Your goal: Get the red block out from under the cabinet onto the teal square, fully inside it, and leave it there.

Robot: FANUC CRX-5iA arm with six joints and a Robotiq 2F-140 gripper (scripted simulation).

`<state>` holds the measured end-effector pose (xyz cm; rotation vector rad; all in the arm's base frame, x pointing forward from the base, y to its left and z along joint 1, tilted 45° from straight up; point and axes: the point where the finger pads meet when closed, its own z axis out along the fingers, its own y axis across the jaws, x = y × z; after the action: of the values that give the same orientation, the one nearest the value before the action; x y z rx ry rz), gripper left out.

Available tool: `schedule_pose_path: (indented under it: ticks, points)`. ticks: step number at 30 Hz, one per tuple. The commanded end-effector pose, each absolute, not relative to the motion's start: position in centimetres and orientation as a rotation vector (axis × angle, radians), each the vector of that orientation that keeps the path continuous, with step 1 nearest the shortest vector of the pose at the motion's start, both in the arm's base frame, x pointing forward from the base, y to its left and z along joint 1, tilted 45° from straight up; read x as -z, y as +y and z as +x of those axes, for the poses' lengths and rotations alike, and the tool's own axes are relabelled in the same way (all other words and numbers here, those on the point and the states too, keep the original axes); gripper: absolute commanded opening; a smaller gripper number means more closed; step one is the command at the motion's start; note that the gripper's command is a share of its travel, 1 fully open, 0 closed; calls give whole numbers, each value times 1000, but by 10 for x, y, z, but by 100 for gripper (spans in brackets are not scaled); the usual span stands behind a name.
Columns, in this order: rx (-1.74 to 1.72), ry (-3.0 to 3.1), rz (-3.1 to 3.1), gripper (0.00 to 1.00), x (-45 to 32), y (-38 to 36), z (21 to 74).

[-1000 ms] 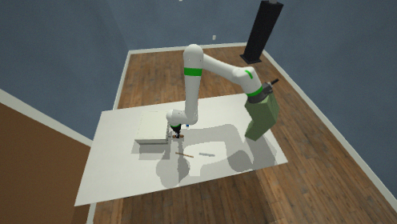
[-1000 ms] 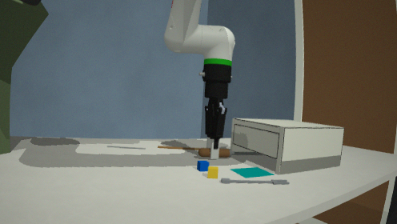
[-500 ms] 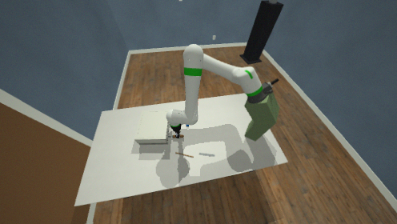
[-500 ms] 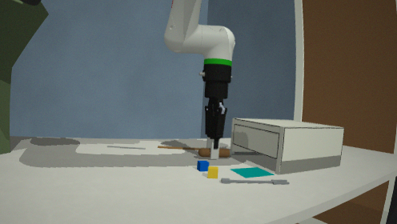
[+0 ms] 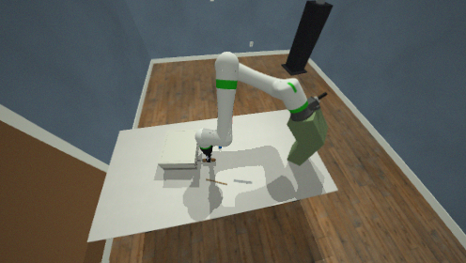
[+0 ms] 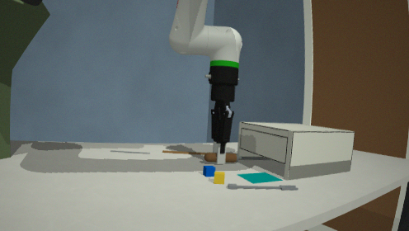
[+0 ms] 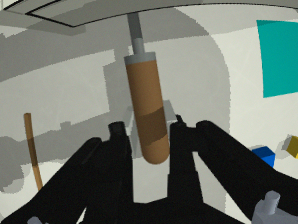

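My gripper [image 5: 207,160] [image 6: 221,153] [image 7: 150,114] is shut on the brown handle of a tool [image 6: 210,157] [image 7: 147,99] that lies on the white table [image 5: 141,207] [image 6: 124,202]. The tool's thin grey shaft [image 7: 136,35] points toward the white cabinet [image 5: 180,147] [image 6: 317,144] just ahead. The gripper stands upright at the cabinet's front corner. The teal square [image 6: 260,177] [image 7: 280,56] lies flat on the table beside the cabinet, to my right in the wrist view. The red block is hidden in every view.
A blue cube [image 6: 209,171] [image 7: 265,157] and a yellow cube [image 6: 219,177] [image 7: 292,144] sit near the teal square. A grey tool [image 6: 261,187] lies in front of the square. A thin wooden stick [image 5: 216,181] [image 7: 32,149] and a grey bar [image 5: 242,180] [image 6: 129,152] lie farther out.
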<state>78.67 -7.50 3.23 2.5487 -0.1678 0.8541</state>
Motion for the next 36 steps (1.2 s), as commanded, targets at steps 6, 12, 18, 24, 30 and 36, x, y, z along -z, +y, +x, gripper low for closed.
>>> schedule_pose_path:
  ticks: [6, 12, 18, 24, 30, 36]
  points:
    - [-855, -168, 2549, 0, -33, -75, 787]
    - [-855, -168, 2549, 0, -34, -79, 786]
    - [-854, -167, 2549, 0, -39, -90, 783]
    - [-854, -167, 2549, 0, -43, -100, 780]
    - [-854, -167, 2549, 0, -50, -117, 775]
    - [-854, -167, 2549, 0, -55, -130, 772]
